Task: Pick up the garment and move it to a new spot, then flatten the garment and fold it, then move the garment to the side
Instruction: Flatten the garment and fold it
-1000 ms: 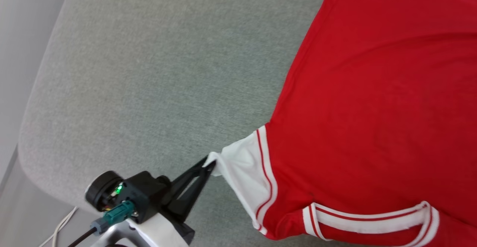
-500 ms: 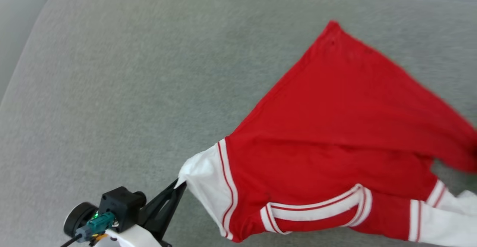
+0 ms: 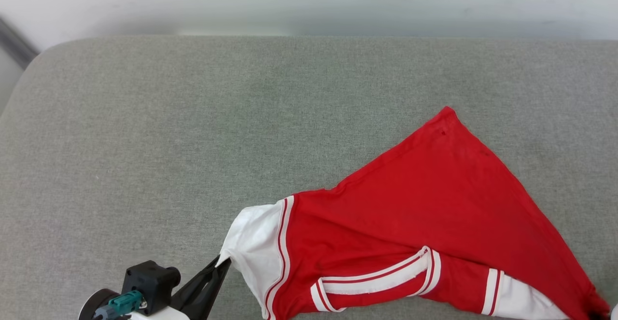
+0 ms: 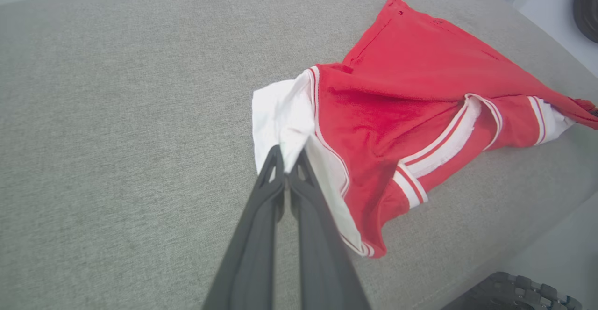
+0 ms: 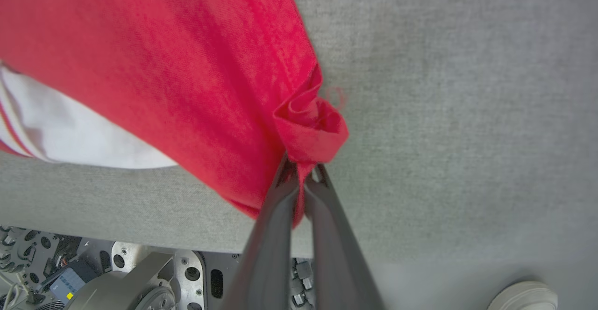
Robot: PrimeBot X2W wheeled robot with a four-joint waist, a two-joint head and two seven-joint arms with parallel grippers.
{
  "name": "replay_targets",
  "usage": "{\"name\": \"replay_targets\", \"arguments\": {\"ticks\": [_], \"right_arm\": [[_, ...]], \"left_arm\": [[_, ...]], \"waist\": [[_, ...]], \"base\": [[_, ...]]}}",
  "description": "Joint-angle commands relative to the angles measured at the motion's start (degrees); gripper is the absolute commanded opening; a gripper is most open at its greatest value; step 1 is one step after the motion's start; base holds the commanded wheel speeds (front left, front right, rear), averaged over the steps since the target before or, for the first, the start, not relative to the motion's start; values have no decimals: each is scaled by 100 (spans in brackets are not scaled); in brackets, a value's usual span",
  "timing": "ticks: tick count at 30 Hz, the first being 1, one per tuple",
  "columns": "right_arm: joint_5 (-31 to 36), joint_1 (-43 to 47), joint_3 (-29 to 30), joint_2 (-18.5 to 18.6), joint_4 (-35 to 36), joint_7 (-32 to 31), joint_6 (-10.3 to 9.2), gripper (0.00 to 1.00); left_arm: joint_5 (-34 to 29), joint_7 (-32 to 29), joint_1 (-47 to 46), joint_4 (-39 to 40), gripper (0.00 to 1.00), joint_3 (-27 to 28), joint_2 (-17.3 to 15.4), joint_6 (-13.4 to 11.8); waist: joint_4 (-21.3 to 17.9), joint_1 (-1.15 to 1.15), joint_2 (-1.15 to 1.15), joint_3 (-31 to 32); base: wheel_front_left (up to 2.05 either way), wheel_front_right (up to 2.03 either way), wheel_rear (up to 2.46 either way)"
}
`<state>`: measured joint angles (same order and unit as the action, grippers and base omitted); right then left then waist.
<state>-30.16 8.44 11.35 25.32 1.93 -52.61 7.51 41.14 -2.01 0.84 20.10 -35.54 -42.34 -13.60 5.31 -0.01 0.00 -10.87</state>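
Observation:
The garment [image 3: 434, 214], red with white sleeve panels and striped trim, lies half spread over the front right of the grey cushion, its back side up and one red corner pointing toward the wall. My left gripper [image 3: 223, 261] is shut on the edge of the white sleeve at the garment's left end. The left wrist view shows that gripper [image 4: 288, 158] pinching the white cloth of the garment [image 4: 397, 90], slightly raised. In the right wrist view my right gripper [image 5: 302, 169] is shut on a bunched red corner of the garment [image 5: 187, 67] near the cushion's front edge.
The grey cushion [image 3: 193, 141] stretches wide and bare to the left and behind the garment, up to a pale wall [image 3: 309, 1]. Its rounded left corner [image 3: 19, 78] drops off. Below the front edge sits the robot's base [image 5: 140, 277].
The head camera has swung, so the back wall and the garment's far corner have come into the picture. The left gripper keeps its pinch on the white sleeve throughout.

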Motion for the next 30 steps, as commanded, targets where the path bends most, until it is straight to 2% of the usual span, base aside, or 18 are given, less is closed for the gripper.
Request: {"name": "replay_targets", "arguments": {"ticks": [1,4,5,6,9,13,18,22,26,30], "right_arm": [[-3,144,60,-166,45,90,-4,0],[31,231,114,-295,60,167,-4,0],[83,237,98,-275,85,230,-4,46],[117,247,112,-261,75,280,-4,100],[98,213,89,-168,125,265,-4,100],[164,78,8,162,520,144,-3,100],[81,-450,-152,397,1282,-309,-4,100],[63,-1038,-314,435,1535,-640,-3,100],[155,-1905,-572,525,1461,-1105,-4,100],[256,-2811,-803,435,941,-1427,-3,100]], "left_arm": [[41,38,43,-29,0,29,21,-11],[52,58,84,-36,0,32,7,-23],[58,50,82,-33,0,22,7,-19],[62,34,84,-24,0,10,7,-15],[51,14,51,16,0,4,12,-27],[58,31,6,74,0,-1,59,-35],[24,102,-112,66,0,18,73,18],[-24,77,-237,121,0,-37,125,92],[-166,-1,-549,207,0,-181,274,203],[-287,-20,-790,298,0,-273,403,288]], "waist": [[-5,1,0,48],[7,1,0,79],[20,1,0,98],[35,1,0,113],[110,1,0,124],[254,1,0,56],[460,1,0,-107],[622,1,0,-300],[900,1,0,-617],[1153,1,0,-922]], "base": [[0,0,0],[0,0,0],[0,0,0],[0,0,0],[0,0,0],[0,0,0],[0,0,0],[0,0,0],[0,0,0],[0,0,0]]}}
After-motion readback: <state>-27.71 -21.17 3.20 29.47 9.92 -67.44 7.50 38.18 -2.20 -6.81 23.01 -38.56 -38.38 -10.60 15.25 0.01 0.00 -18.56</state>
